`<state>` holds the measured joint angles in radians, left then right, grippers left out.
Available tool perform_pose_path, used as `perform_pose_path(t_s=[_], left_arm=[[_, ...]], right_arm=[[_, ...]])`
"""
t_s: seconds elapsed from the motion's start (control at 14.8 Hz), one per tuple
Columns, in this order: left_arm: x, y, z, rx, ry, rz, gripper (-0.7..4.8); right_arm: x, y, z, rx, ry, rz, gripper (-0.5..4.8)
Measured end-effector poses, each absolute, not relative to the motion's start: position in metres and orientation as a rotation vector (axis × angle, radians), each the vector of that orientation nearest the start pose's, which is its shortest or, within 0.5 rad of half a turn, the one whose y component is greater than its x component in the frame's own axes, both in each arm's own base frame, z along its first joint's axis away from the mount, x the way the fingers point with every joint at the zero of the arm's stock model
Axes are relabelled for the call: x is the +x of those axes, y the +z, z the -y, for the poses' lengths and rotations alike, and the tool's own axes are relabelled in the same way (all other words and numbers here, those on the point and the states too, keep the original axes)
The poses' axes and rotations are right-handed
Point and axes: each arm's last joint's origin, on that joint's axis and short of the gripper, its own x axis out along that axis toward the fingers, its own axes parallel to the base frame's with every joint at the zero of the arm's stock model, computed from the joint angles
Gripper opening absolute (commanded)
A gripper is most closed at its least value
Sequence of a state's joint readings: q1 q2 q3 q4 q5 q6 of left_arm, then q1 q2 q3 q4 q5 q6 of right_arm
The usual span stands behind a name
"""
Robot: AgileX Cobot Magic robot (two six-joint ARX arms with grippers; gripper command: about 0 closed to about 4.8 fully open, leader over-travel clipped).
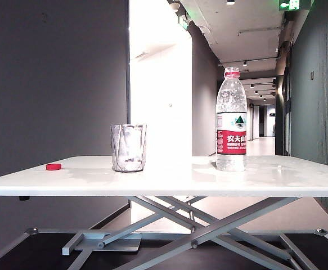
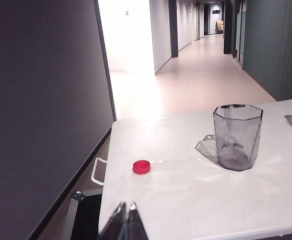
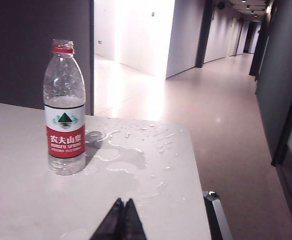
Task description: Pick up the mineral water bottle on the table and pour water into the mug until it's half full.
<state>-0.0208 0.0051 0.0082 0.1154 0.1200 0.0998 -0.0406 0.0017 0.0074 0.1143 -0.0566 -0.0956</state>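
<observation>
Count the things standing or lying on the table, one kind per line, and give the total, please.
Bottle: 1
Mug: 1
Red cap: 1
Total: 3

Spilled water also lies beside the bottle; not counted. All sit on the table.

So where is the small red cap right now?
In the exterior view the small red plastic cap lies on the white table's left side, left of the clear faceted glass.
</observation>
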Motion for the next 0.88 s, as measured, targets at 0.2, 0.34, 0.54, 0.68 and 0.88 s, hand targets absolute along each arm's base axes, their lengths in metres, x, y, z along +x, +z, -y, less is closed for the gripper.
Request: perform_pose_path(t_s=[0.2, 0.34, 0.54, 0.68, 0.88], left_arm=[[0.097, 0.177, 0.006, 0.103, -0.139, 0.126, -0.05], [0.096, 0.177, 0.009, 0.064, -0.250, 0.123, -0.05], [0.094, 0.174, 0.014, 0.013, -0.457, 0.089, -0.05], [0.092, 0.172, 0.018, 0.003, -0.599, 0.058, -0.05], [0.092, 0.168, 0.018, -0.007, -0.620, 0.024, -0.05]], right_arm=[[0.097, 0.176, -0.001, -0.065, 0.120, 0.110, -0.09], [0.096, 0.168, -0.005, 0.008, 0.258, 0.026, -0.09], [0.096, 0.163, -0.006, 0.026, 0.304, -0.026, -0.09], [0.096, 0.168, -0.006, 0.017, 0.305, 0.023, -0.09], [0.097, 0.175, -0.009, -0.015, 0.328, 0.095, 0.10]])
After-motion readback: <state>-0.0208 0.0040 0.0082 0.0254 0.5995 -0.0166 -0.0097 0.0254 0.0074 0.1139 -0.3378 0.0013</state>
